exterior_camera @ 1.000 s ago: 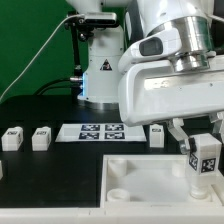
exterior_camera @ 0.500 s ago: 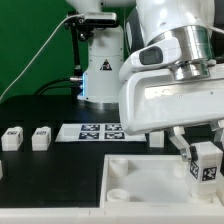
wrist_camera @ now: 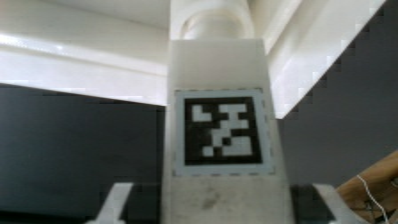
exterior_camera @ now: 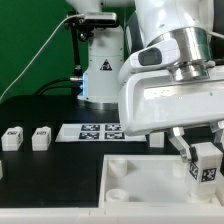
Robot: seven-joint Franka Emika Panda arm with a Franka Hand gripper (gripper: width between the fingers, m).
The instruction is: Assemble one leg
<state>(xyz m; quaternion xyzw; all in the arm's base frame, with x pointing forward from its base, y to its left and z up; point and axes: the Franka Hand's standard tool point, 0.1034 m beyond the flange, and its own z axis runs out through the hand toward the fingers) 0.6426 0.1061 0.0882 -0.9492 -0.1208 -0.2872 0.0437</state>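
The tool is gripping the leg over the panel at the table's near edge, probably aiming for a corner socket.

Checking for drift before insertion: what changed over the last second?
The end effector, shut on the leg, moved it slightly down, then held. Grip kept. The white panel, marker board and loose blocks stayed put.
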